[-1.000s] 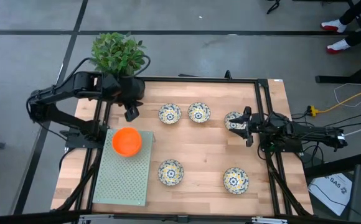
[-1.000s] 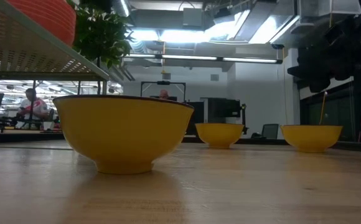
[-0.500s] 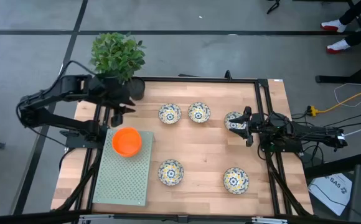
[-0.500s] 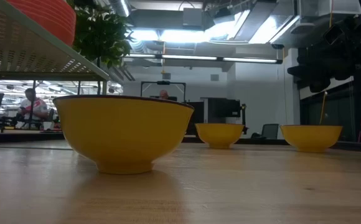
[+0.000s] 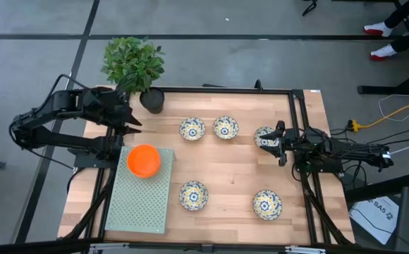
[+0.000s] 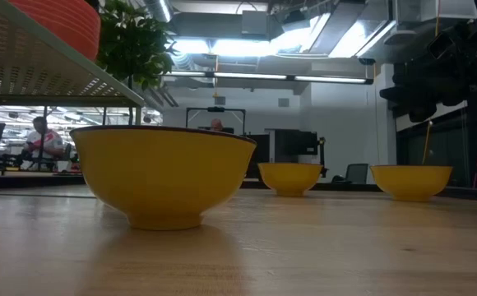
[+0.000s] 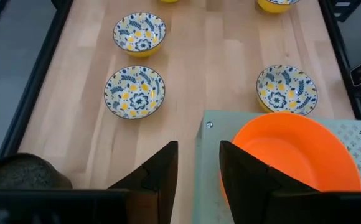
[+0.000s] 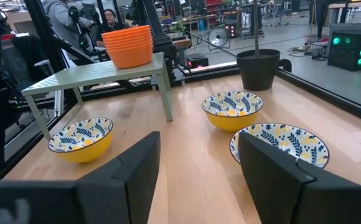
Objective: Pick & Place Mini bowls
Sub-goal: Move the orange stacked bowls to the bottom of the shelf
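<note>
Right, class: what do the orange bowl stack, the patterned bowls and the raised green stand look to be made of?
Orange bowl stack: likely plastic, uniform matte colour, thin stacked rims.
Patterned bowls: possibly glazed ceramic or melamine, with a printed floral inside and plain yellow outside.
Green stand: probably painted metal, a thin perforated top on slim legs.

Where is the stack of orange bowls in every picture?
High view: the orange bowls sit at the far end of the green perforated stand.
Low view: top left corner, on the stand.
Left wrist view: lower right.
Right wrist view: upper left.
Shared landmark: the green stand.
</note>
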You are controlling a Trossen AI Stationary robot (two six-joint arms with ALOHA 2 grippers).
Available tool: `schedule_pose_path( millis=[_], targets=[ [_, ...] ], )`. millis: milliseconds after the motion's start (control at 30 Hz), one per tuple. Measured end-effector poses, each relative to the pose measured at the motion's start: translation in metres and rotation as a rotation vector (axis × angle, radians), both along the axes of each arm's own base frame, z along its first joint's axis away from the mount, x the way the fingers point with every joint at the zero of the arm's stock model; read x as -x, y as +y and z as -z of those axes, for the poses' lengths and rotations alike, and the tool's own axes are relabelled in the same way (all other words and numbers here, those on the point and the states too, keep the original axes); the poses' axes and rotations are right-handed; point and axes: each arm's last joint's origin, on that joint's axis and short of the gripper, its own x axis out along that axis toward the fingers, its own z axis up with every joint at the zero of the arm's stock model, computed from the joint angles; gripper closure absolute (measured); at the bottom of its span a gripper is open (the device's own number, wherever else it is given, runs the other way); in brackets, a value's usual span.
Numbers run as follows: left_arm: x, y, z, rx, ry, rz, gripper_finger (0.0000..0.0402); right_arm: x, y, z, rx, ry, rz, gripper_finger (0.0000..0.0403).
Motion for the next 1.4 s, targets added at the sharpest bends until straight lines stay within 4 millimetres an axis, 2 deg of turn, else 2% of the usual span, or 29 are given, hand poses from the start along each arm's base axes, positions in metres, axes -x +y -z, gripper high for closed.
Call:
schedule_pose_path(
  millis=[233,500,700,1033,1267,1400],
  targets=[
    [0.000,0.000,0.000,-0.030,0.002,0.029,0.0288,0.000,0.000,0.000,0.000,0.000,0.000,0.0188],
    [-0.012,-0.003,0.003,-0.046,0.040,0.110,0.0288,0.000,0.000,0.000,0.000,0.000,0.000,0.0188],
    [-0.019,-0.003,0.006,-0.115,0.083,0.071,0.0288,0.000,0.000,0.000,0.000,0.000,0.000,0.0188],
    [-0.020,-0.004,0.016,-0.179,0.234,0.038,0.0288,0.000,0.000,0.000,0.000,0.000,0.000,0.0188],
    [-0.027,-0.006,0.052,-0.190,0.366,0.030,0.0288,0.000,0.000,0.000,-0.002,0.000,0.000,0.0188],
    [-0.033,-0.010,0.069,-0.179,0.385,0.043,0.0288,0.000,0.000,0.000,-0.001,0.000,0.000,0.0188]
  ],
)
